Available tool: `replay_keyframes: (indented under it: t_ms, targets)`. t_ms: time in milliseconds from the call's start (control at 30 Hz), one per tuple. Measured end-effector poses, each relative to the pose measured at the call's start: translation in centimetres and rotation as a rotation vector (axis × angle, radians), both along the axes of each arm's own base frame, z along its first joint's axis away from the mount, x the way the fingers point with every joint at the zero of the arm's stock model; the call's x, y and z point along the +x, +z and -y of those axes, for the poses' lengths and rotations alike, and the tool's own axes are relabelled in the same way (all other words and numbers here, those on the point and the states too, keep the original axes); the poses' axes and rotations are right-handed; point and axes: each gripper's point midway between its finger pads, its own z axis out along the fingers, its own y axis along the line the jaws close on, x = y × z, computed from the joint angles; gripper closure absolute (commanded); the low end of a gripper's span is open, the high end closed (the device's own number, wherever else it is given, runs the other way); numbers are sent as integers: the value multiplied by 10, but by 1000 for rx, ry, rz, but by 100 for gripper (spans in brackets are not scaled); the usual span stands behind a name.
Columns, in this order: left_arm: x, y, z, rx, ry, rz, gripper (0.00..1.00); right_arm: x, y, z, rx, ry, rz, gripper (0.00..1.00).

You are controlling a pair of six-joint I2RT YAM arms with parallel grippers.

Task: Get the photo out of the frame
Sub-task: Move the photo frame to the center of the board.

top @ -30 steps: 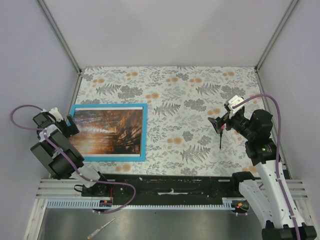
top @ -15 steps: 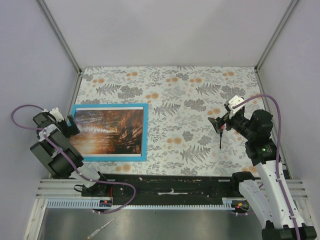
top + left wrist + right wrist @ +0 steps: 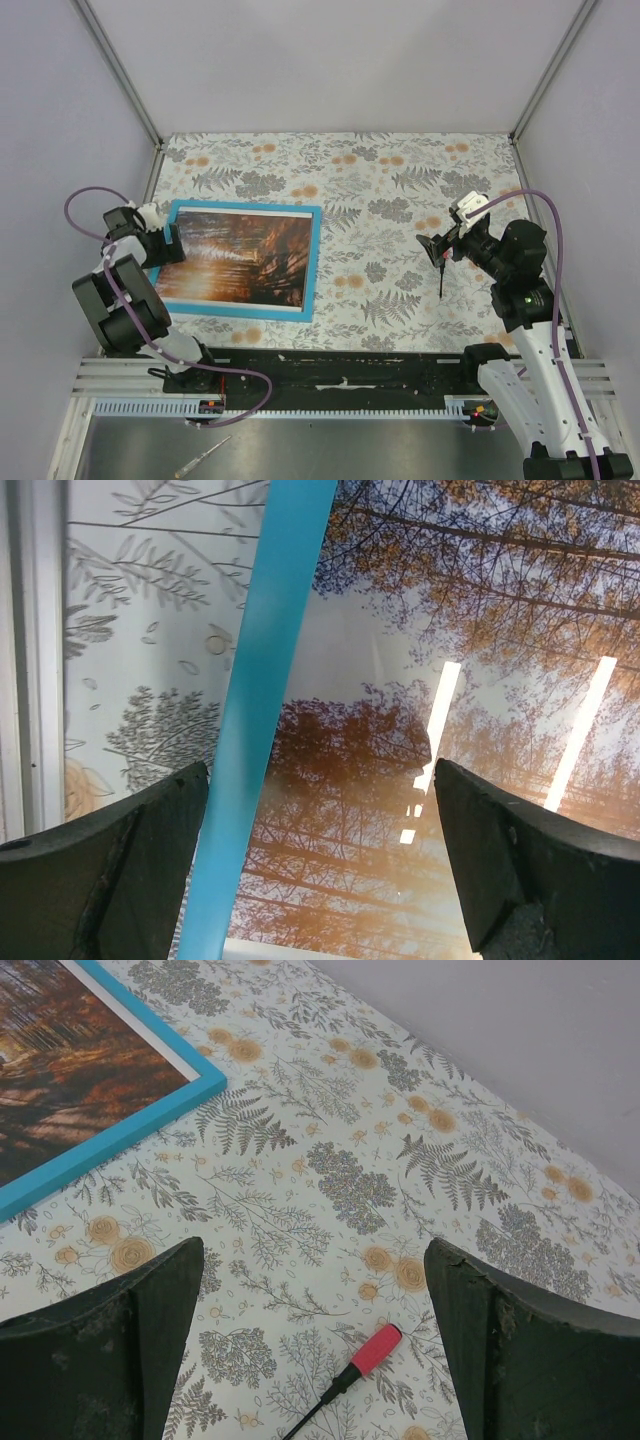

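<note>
Floral table cover carries your frame flat at its left side, with the photo seated inside, face up. Your left gripper stands wide, jaws straddling the frame's left border, gripping nothing. Your right gripper hangs wide and empty, well apart, above a red-handled tool.

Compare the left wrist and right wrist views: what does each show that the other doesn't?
Left wrist only: the frame's blue side bar running between the open left fingers, and light streaks reflected on the photo. Right wrist only: a red-tipped black tool, the grey wall, the frame's corner, open right fingers. Both: frame, photo, floral cover.
</note>
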Motion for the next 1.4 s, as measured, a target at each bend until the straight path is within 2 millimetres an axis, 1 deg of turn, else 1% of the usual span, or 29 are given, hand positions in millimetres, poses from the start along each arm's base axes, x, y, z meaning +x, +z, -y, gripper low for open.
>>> replay_keyframes:
  t_ms: [67, 333, 467, 767, 967, 1067, 1233, 1333, 1400]
  targets:
    - [2, 0, 10, 4, -27, -13, 0, 0, 0, 0, 0, 0, -1, 2]
    - [7, -2, 33, 42, -95, -56, 0, 0, 0, 0, 0, -1, -1, 2]
    - [14, -1, 50, 54, -142, -61, 0, 0, 0, 0, 0, -2, -1, 2]
    - [36, 6, 94, 70, -276, -62, 0, 3, -4, 0, -1, -2, -17, 2]
    - [54, 10, 117, 63, -349, -73, 0, 4, -6, 0, -2, -2, -25, 2]
    - [65, 13, 134, 62, -399, -74, 0, 4, -7, 0, -3, -3, -26, 2]
    - [76, 17, 164, 40, -468, -71, 0, 6, -9, 3, -6, -12, -32, 2]
    - [78, 25, 168, 40, -466, -58, 0, 6, -9, 4, -9, -15, -30, 2]
    - [79, 35, 160, 55, -436, -36, 0, 6, -9, 5, -10, -16, -30, 2]
